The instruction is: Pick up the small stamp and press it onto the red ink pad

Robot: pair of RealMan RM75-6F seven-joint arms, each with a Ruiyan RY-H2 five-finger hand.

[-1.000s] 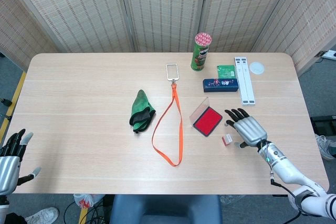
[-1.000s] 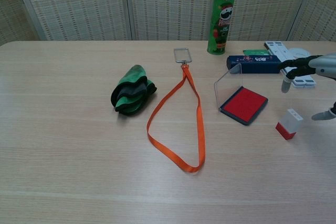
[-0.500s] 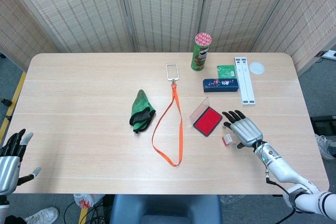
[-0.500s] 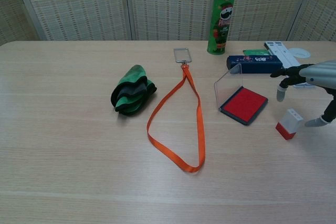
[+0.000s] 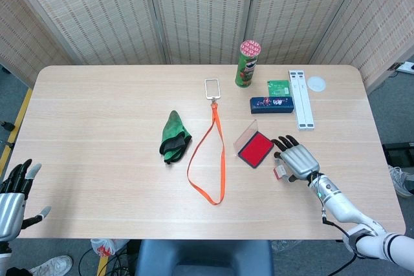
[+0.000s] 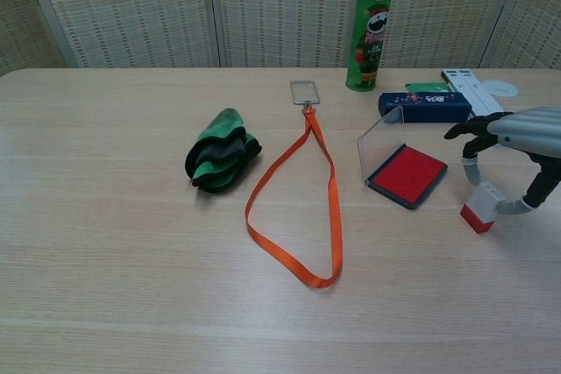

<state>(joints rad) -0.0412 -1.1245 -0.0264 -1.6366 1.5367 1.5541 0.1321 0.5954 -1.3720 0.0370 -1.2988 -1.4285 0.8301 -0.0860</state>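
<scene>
The small white stamp with a red base (image 5: pixel 279 172) (image 6: pixel 480 206) lies on the table just right of the red ink pad (image 5: pixel 256 148) (image 6: pixel 408 172), whose clear lid (image 6: pixel 381 142) stands up. My right hand (image 5: pixel 299 161) (image 6: pixel 524 126) hovers over the stamp with its fingers spread. Its thumb (image 6: pixel 511 208) sits close by the stamp's right side and a finger (image 6: pixel 470 169) hangs just above it. I see no grip on the stamp. My left hand (image 5: pixel 14 196) is open, off the table's front left corner.
A green cloth (image 5: pixel 173 136) and an orange lanyard (image 5: pixel 210 153) lie mid-table. Behind the pad are a blue case (image 5: pixel 272 105), a green can (image 5: pixel 247 63), a white strip (image 5: pixel 301 98) and a white disc (image 5: pixel 316 83).
My right hand has slid left and down onto the stamp's spot, its thumb now beside the stamp. The stamp, pad and left hand have stayed put.
</scene>
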